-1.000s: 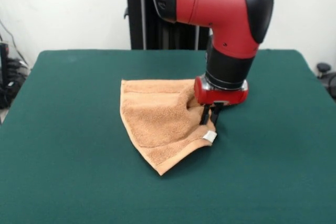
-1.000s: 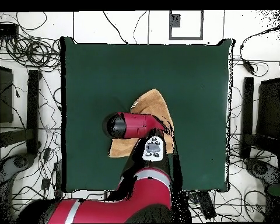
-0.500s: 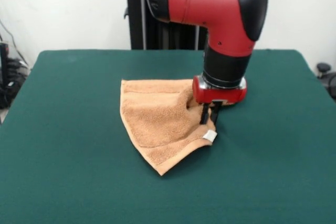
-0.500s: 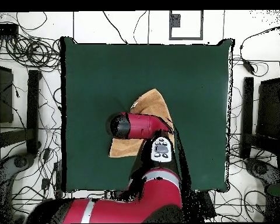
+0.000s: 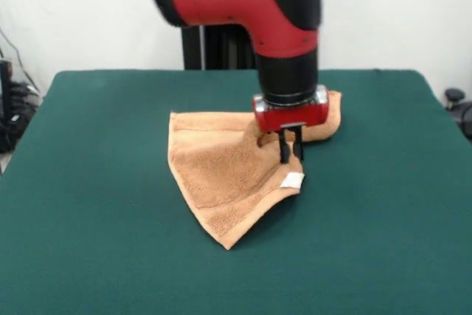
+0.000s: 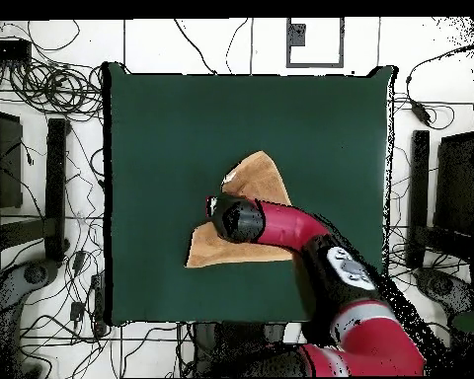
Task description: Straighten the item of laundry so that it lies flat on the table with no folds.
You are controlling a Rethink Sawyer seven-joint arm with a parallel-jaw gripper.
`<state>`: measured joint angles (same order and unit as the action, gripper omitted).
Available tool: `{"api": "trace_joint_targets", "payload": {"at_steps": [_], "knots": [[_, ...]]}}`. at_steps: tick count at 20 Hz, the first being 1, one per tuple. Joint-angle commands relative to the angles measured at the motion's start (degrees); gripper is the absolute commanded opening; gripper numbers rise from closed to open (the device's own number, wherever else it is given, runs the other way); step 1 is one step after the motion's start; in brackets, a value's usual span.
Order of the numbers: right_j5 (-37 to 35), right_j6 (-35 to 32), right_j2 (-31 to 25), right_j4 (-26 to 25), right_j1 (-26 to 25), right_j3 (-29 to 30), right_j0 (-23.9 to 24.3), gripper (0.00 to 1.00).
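Observation:
The tan terry towel (image 5: 221, 167) lies folded in a rough triangle in the middle of the green table (image 5: 96, 204). Its white tag (image 5: 293, 180) hangs at the right corner, and another part of the towel shows behind the wrist at the right. My gripper (image 5: 290, 157) stands just above the tag with its fingers close together, pinching the towel's puckered right edge. In the overhead view the towel (image 6: 258, 178) shows on both sides of the arm's wrist (image 6: 236, 218), which hides the gripper.
The red and black arm (image 6: 320, 252) reaches over the table's (image 6: 162, 118) near-right part in the overhead view. Cables and stands (image 6: 53, 178) lie on the floor around the table.
The arm has swung over and the gripper has moved a little up. The tagged corner has risen slightly with it, and the towel part behind the wrist has come into view.

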<state>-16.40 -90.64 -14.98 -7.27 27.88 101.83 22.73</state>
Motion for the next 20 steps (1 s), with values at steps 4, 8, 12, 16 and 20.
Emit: {"api": "trace_joint_targets", "payload": {"at_steps": [4,8,12,16,20], "knots": [[13.9,4.1,-23.6,-14.9,-2.7,8.2,21.4,0.0],[9.2,7.3,-28.2,-20.3,-6.9,7.3,27.7,0.0],[0.9,14.3,-37.4,-23.7,-13.6,7.3,37.4,0.0],[-9.6,22.8,-47.5,-22.8,-22.6,9.0,48.2,0.0],[-10.0,22.5,-48.5,-24.6,-23.4,8.9,48.9,0.0]]}}
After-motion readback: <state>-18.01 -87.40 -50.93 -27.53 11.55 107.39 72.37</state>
